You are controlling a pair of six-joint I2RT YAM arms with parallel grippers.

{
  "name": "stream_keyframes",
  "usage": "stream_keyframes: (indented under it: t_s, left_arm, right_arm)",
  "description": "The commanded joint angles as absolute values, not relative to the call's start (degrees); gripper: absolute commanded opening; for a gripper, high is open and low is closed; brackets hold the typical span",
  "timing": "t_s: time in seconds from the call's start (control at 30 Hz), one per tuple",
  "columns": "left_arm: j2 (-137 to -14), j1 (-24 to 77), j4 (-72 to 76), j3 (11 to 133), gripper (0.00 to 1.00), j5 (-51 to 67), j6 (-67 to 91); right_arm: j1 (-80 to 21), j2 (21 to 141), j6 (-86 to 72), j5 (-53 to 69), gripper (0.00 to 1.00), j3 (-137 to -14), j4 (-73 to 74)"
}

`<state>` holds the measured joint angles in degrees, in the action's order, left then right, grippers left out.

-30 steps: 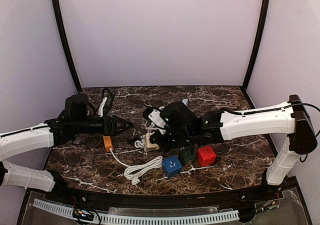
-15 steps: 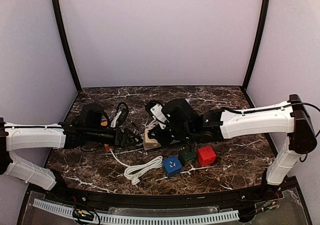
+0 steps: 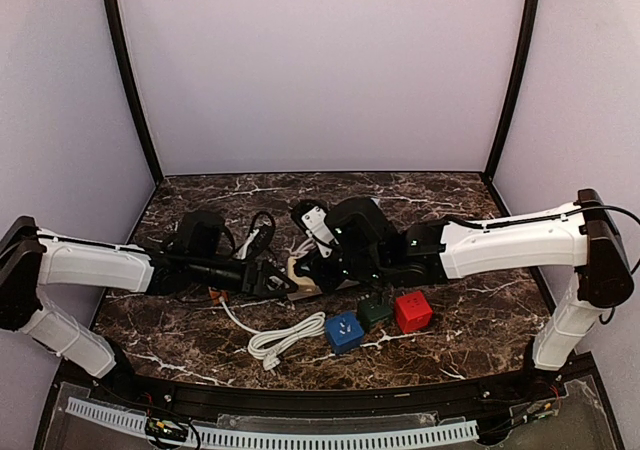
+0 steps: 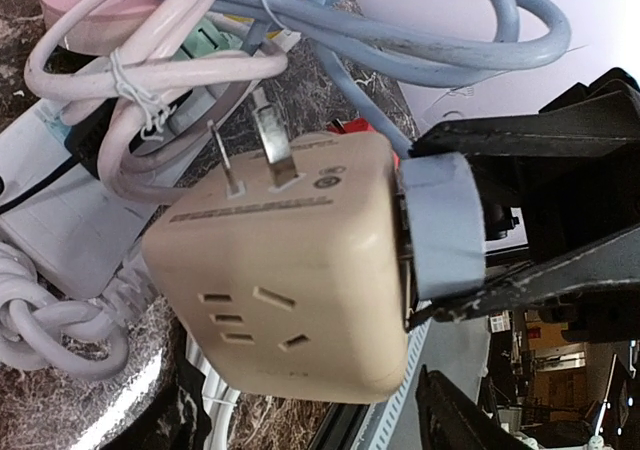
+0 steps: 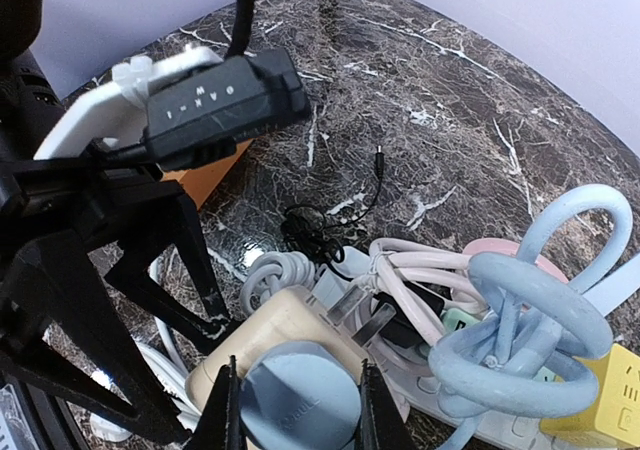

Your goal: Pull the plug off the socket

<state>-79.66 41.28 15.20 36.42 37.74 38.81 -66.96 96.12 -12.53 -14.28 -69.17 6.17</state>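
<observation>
- Beige socket block [image 4: 290, 290]: two flat prongs are seen on its upper face; it is found near the middle of the dark marble surface [image 3: 450, 210], among tangled cables.
- Grey-blue round plug [image 4: 440, 225]: seated in one side face of the socket block, not yet pulled out.
- Right gripper [image 5: 298, 420]: clamped on the plug, one finger at each side.
- Left gripper [image 3: 272, 278]: jaws are held apart, set on either side of the socket block at the end away from the plug; contact cannot be made out.
- Pale blue cable [image 5: 530, 320] and pink cable [image 5: 420, 270]: bundled just beside the socket block.
- Blue cube [image 3: 344, 331], green cube [image 3: 375, 312], red cube [image 3: 412, 312]: grouped close together near the front.
- White coiled cord [image 3: 285, 340]: laid left of the blue cube.
</observation>
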Motion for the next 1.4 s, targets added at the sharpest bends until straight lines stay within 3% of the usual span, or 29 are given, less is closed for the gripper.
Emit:
stream_keyframes:
  t_s: [0.0,0.3,0.43,0.57,0.77,1.0,1.37]
  left_arm:
    - [-81.0,41.7,17.8,38.0,0.70,39.9,40.4]
    - [-83.9,41.7,18.8,39.9,0.74,39.7,41.4]
    - [-84.9,41.7,19.4,40.4,0.65,39.5,41.7]
    - [-85.5,41.7,17.1,42.6,0.48,39.3,39.2]
    - [-86.5,41.6,5.1,49.4,0.31,39.5,29.2]
    - [-87.4,41.6,-5.5,54.0,0.20,39.1,18.2]
    - [-87.4,41.1,-6.8,53.6,0.15,39.4,12.0]
  right_arm:
    - [-66.6,92.0,-13.7,-13.7,0.00,-70.5,-6.4]
    - [-67.1,90.7,-14.0,-12.2,0.00,-67.9,-8.5]
    - [-67.7,90.4,-13.5,-11.7,0.00,-67.2,-8.7]
    - [-67.8,89.9,-13.5,-12.0,0.00,-66.4,-8.6]
    - [-67.2,89.2,-15.9,-13.6,0.00,-65.5,-7.3]
    - [-63.6,87.8,-22.5,-8.3,0.00,-63.5,-7.2]
    - [-62.6,87.9,-22.0,-6.8,0.00,-62.0,-7.3]
